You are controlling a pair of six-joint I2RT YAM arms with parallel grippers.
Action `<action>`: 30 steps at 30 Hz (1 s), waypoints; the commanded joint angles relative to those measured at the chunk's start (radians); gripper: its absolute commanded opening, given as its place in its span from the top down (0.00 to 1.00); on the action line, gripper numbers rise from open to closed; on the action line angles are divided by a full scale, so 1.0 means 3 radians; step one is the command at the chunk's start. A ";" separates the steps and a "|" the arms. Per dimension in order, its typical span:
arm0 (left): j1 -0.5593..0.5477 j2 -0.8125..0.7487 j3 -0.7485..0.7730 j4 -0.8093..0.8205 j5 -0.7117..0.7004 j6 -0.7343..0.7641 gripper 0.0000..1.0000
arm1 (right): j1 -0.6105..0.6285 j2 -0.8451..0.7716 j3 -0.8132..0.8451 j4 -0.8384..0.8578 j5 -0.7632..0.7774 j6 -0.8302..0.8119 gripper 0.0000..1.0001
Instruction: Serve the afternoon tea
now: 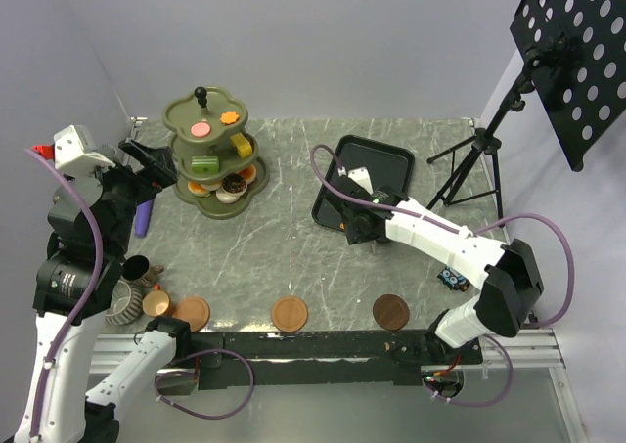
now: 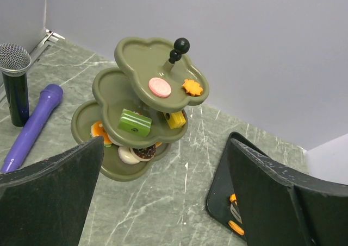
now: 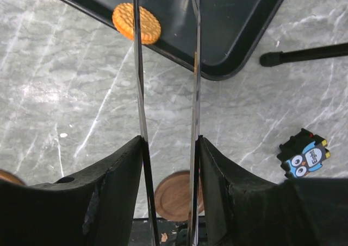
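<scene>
Grey marble table (image 1: 293,257). Owl figure (image 3: 303,158) lettering unreadable. Olive three-tier stand (image 2: 136,94), back left, holds pink, orange, green, brown pastries (image 2: 135,122). Black tray (image 3: 234,18) holds orange biscuit (image 3: 136,23). Left gripper (image 2: 166,148) fingers spread, empty. Right gripper (image 3: 168,140) holds metal tongs (image 3: 139,67) over tray edge.

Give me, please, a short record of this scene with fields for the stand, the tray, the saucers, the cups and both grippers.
stand: olive-green three-tier stand, upright, far left, pastries on every tier
tray: black tray, right of the stand, one round orange biscuit near its edge
saucers: three brown saucers in a row along the near edge, no cup on them
cups: three cups grouped near left
left gripper: open, empty, facing the stand
right gripper: half open around metal tongs, by the tray's corner
</scene>
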 commanded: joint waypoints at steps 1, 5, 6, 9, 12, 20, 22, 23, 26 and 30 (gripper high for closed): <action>-0.0009 0.0006 0.0023 0.0122 -0.0010 0.0010 0.00 | -0.0007 0.0065 0.0183 0.0150 0.0025 -0.0011 0.48; -0.0009 0.0006 0.0028 0.0133 -0.0005 0.0010 0.00 | -0.0032 0.0131 0.0158 0.0247 0.0035 -0.0047 0.47; -0.0009 0.0011 0.0033 0.0128 -0.0010 0.0010 0.00 | -0.0058 0.0156 0.0168 0.0257 0.0035 -0.0062 0.47; -0.0003 0.0016 0.0043 0.0128 -0.0016 0.0021 0.00 | -0.0094 0.0213 0.0193 0.0313 0.0056 -0.0119 0.47; -0.0003 0.0011 0.0043 0.0133 -0.0021 0.0021 0.00 | -0.0124 0.0289 0.0234 0.0344 0.0081 -0.0185 0.48; 0.0002 -0.0004 0.0058 0.0117 -0.0082 0.0021 0.00 | -0.0145 0.0438 0.0403 0.0150 0.0163 -0.0196 0.62; 0.0007 -0.0009 0.0048 0.0117 -0.0077 0.0016 0.00 | -0.0145 0.0387 0.0423 0.0145 0.0158 -0.0216 0.66; 0.0012 -0.0009 0.0043 0.0127 -0.0072 0.0021 0.00 | -0.0145 0.0351 0.0449 0.0140 0.0158 -0.0221 0.68; 0.0022 -0.0004 0.0043 0.0138 -0.0067 0.0026 0.00 | -0.0135 0.0229 0.0582 0.0094 0.0199 -0.0282 0.71; 0.0037 0.0001 0.0038 0.0163 -0.0062 0.0026 0.00 | -0.0048 0.0065 0.0847 0.0170 0.0224 -0.0512 0.72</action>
